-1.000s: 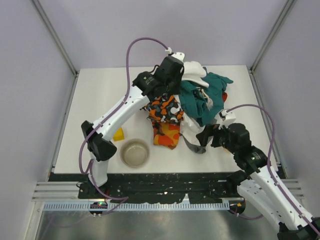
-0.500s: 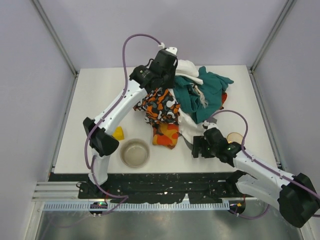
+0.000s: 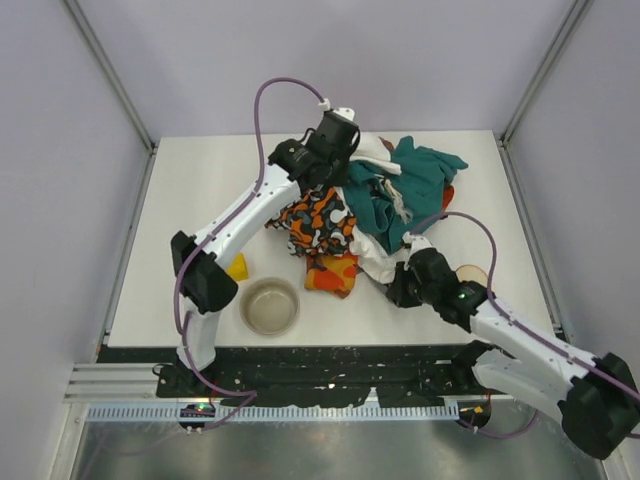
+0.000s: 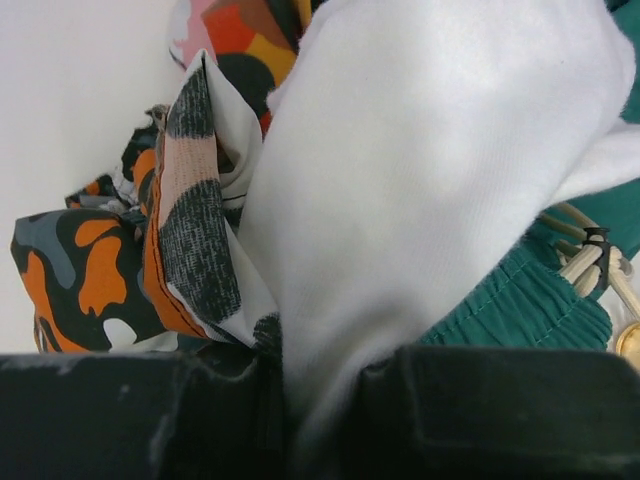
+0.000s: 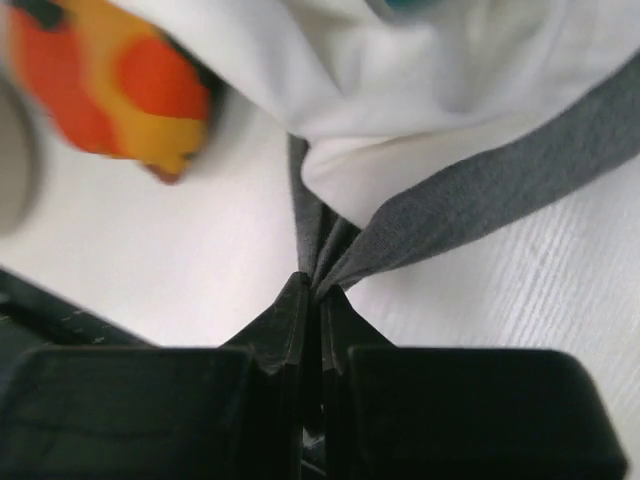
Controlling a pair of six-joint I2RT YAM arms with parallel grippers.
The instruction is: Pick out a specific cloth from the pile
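The grey cloth (image 5: 480,205) lies at the near right edge of the pile (image 3: 370,210), low against the worktop (image 3: 200,200). In the right wrist view it runs as a taut band from the upper right down to a bunched corner, and that corner sits between the fingers of the right end effector (image 5: 320,300), which are pressed together on it. The band passes under a fold of white cloth (image 5: 400,70), which overlaps it from above. To the left of that fold an orange and yellow piece (image 5: 110,80) hangs blurred at the frame's edge. From above, the right end effector (image 3: 400,292) is low at the pile's near right foot, and little of the grey fabric shows there.

The left end effector (image 4: 320,400) is at the far side of the pile, reaching in from the left. Its fingers are closed on the white cloth (image 4: 430,180), a thick fold of which rises from between them and fills most of the left wrist view. Beside that fold on the left is a patterned cloth (image 4: 90,260) in orange, black and white. On the right is a teal cloth (image 4: 520,300) with pale drawstrings.

In the top view the teal cloth (image 3: 415,180) covers the pile's far right part and the patterned cloth (image 3: 320,220) its left. A bowl (image 3: 270,305) stands on the worktop near the front edge, left of the pile and apart from it. A small yellow thing (image 3: 237,268) lies just beside the bowl.
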